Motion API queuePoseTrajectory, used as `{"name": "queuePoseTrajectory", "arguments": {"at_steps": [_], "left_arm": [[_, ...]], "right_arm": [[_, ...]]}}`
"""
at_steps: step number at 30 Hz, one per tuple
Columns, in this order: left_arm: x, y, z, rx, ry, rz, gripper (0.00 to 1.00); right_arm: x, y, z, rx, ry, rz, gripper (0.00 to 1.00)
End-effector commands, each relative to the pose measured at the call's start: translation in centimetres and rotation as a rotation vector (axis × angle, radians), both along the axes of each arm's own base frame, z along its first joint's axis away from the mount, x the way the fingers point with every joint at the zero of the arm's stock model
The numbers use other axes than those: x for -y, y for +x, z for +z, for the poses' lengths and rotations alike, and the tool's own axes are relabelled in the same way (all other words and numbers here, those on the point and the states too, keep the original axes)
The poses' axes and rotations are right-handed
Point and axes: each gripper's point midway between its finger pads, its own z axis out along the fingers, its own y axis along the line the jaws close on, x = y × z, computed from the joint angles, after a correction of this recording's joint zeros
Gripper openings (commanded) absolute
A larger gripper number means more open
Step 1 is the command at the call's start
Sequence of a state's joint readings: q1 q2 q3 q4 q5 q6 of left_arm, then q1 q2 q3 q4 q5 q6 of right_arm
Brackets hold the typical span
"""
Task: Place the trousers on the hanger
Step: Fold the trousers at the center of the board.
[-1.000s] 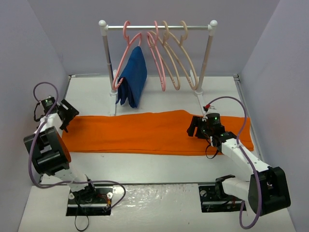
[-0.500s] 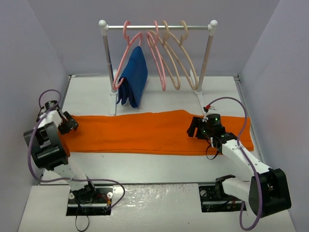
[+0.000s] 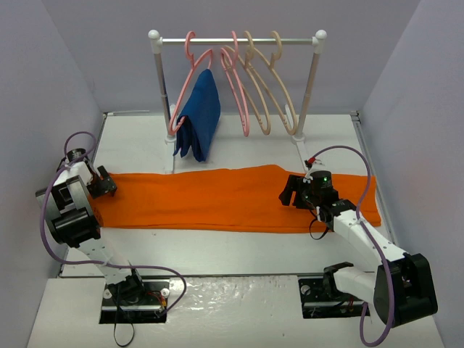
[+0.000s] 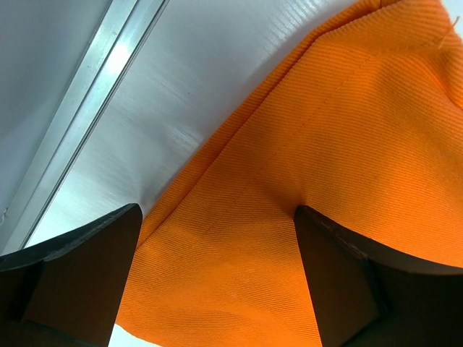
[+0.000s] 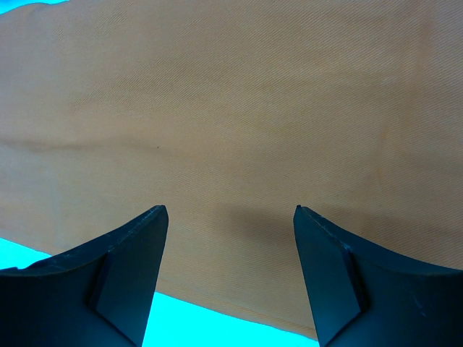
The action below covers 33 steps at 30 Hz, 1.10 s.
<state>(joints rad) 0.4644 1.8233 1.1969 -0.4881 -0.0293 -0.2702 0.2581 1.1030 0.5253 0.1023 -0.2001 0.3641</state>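
The orange trousers (image 3: 217, 199) lie flat, stretched left to right across the table. Two cream-beige hangers (image 3: 292, 123) hang at the right end of the rail, far from both arms. My left gripper (image 3: 101, 181) is down at the trousers' left end. In its wrist view it stands open (image 4: 217, 246), one finger at the cloth's edge and the other pressing a crease into the orange cloth (image 4: 304, 144). My right gripper (image 3: 293, 190) hovers open over the trousers' right part. Its wrist view shows cloth (image 5: 231, 108) and a strip of bare table between the jaws (image 5: 230, 217), near the hem.
A clothes rack (image 3: 235, 41) on white posts stands at the back. It carries pink hangers (image 3: 243, 109), one of them holding a dark blue garment (image 3: 201, 116). Grey walls close in left and right. A metal strip (image 4: 79, 123) runs along the table's left edge.
My left gripper has dropped and swung onto the trousers' left end, its jaws spreading wider. The right arm and the trousers have stayed put.
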Motion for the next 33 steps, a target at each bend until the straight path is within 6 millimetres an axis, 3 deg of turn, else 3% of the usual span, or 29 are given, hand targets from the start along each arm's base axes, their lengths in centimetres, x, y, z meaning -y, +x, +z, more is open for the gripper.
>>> {"name": "queuePoseTrajectory", "arguments": {"at_steps": [1, 10, 14, 19, 26, 27, 31, 33], "left_arm": [[2.3, -1.0, -0.3, -0.003, -0.093, -0.047, 0.81], [6.0, -1.4, -2.4, -0.016, -0.302, -0.086, 0.79], [7.4, -1.7, -2.3, 0.000, -0.352, -0.097, 0.80], [7.7, -2.5, -2.1, -0.018, -0.354, -0.112, 0.81], [8.1, -3.5, -3.3, -0.083, -0.345, -0.127, 0.83], [8.2, -3.6, -3.5, -0.093, -0.342, -0.125, 0.80], [8.7, -3.8, -4.1, -0.115, -0.351, -0.116, 0.52], [9.0, -3.8, -4.3, -0.126, -0.351, -0.119, 0.31]], "right_arm": [[-0.6, 0.9, 1.4, 0.070, 0.010, 0.023, 0.67], [-0.4, 0.6, 2.1, 0.099, 0.015, 0.017, 0.67], [-0.4, 0.6, 1.9, 0.093, 0.012, 0.015, 0.67], [-0.3, 0.6, 2.0, 0.094, 0.011, 0.012, 0.67], [-0.3, 0.6, 2.1, 0.100, 0.011, 0.011, 0.67], [-0.3, 0.6, 2.0, 0.097, 0.011, 0.010, 0.67], [-0.2, 0.6, 2.0, 0.097, 0.009, 0.007, 0.67], [-0.2, 0.7, 2.0, 0.098, 0.007, 0.005, 0.67]]}}
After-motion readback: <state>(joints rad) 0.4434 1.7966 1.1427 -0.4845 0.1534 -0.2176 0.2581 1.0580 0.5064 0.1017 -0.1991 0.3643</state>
